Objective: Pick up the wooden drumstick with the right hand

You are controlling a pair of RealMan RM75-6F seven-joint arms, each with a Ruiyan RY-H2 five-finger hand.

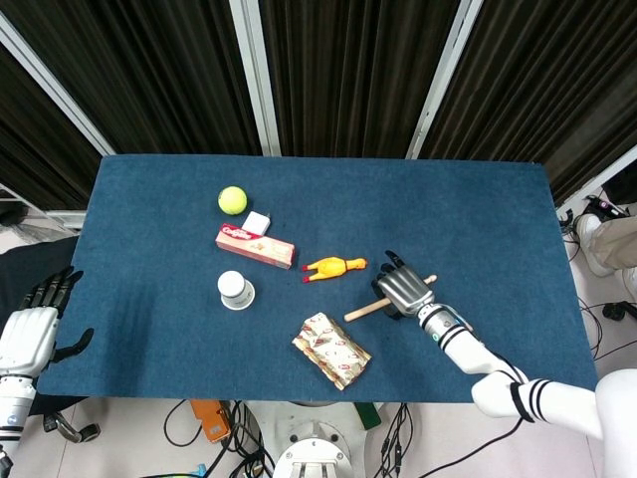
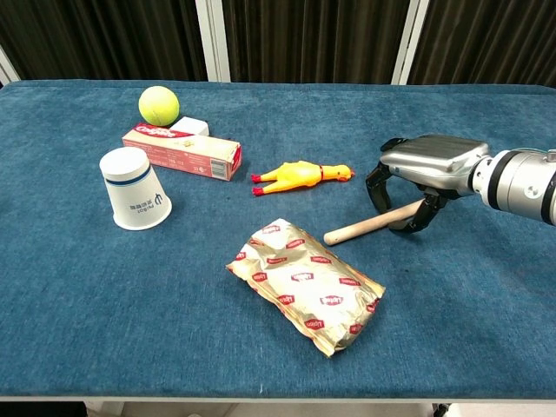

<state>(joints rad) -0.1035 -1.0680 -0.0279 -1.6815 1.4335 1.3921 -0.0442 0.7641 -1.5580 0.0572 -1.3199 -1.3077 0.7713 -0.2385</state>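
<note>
Fingers (image 2: 379,184) of the right hand (image 2: 423,169) curl down around the middle part of the drumstick (image 2: 369,226), thumb on the near side, but not visibly clamped; the stick looks to lie flat on the table (image 2: 486,295). Drumstick sits right of table centre, free end pointing toward 8 o'clock at the snack bag (image 2: 306,285).

Risks, as judgement:
- Hand straddles the middle part of the stick, so a lift could let the long free end droop or swing.
- Round stick may roll out as the fingers close, toward 6 o'clock.
- Free end lies near the snack bag, and the rubber chicken (image 2: 301,176) lies at 10 o'clock of the hand; a skidding stick could knock either.

Hard to tell:
- Whether fingertips touch the wood; palm covers the stick's middle part in the head view.
- Whether the stick end is slightly raised.
- Left hand (image 1: 30,334) is at the frame's left edge, off the table, fingers apart, empty, arm cut off.

Cup (image 2: 133,188), toothpaste box (image 2: 182,152), ball (image 2: 159,105) are well apart at 9–10 o'clock.
</note>
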